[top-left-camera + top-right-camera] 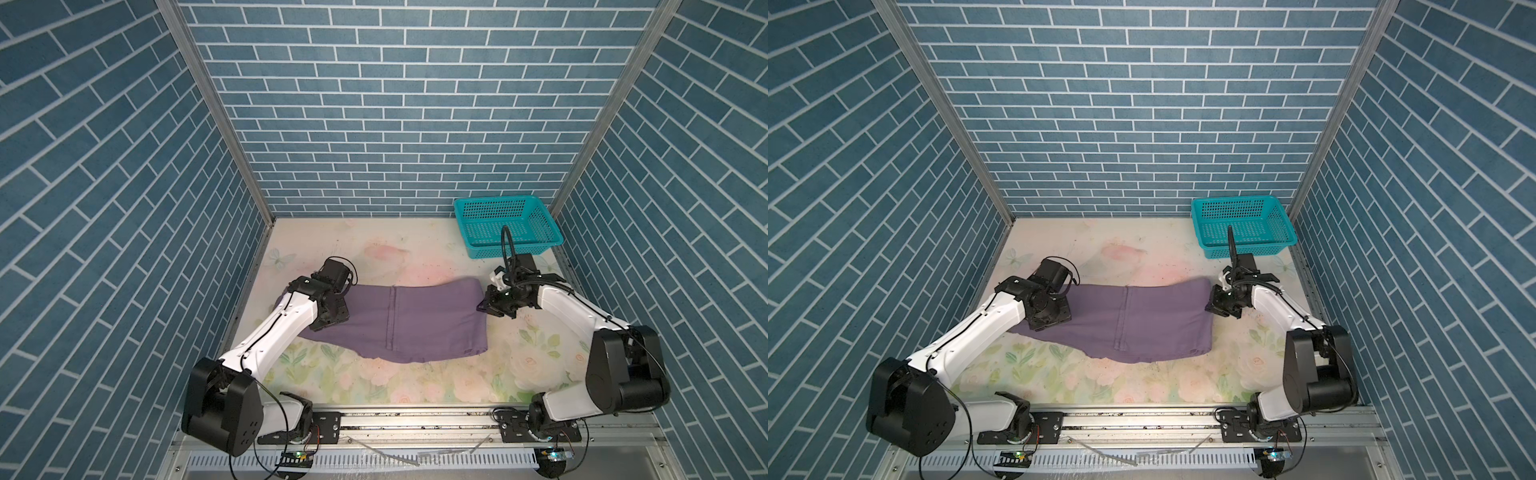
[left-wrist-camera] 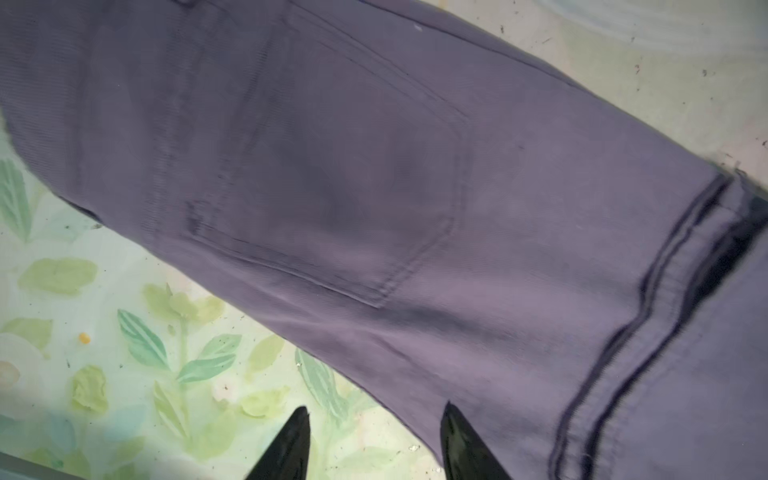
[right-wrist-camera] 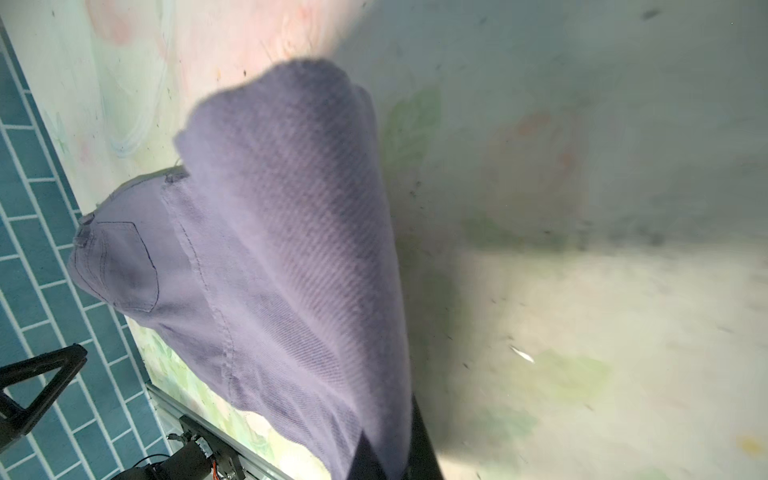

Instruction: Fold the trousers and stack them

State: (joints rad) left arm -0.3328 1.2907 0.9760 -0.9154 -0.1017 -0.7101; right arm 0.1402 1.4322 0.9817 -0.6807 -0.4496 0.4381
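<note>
The mauve trousers (image 1: 415, 320) (image 1: 1142, 320) lie folded lengthwise across the middle of the floral table. My left gripper (image 1: 331, 311) (image 1: 1048, 312) hovers over their left end. In the left wrist view its jaws stand apart (image 2: 376, 411), one fingertip over bare table, the other over the fabric edge (image 2: 374, 187), holding nothing. My right gripper (image 1: 484, 306) (image 1: 1209, 307) is at the right end. In the right wrist view its fingers (image 3: 390, 432) pinch the cloth (image 3: 291, 249), which rises from the table towards them.
A teal perforated basket (image 1: 511, 249) (image 1: 1246, 249) stands at the back right corner, just behind my right wrist. Blue brick-pattern walls enclose the table (image 1: 374, 249) on three sides. A metal rail runs along the front edge.
</note>
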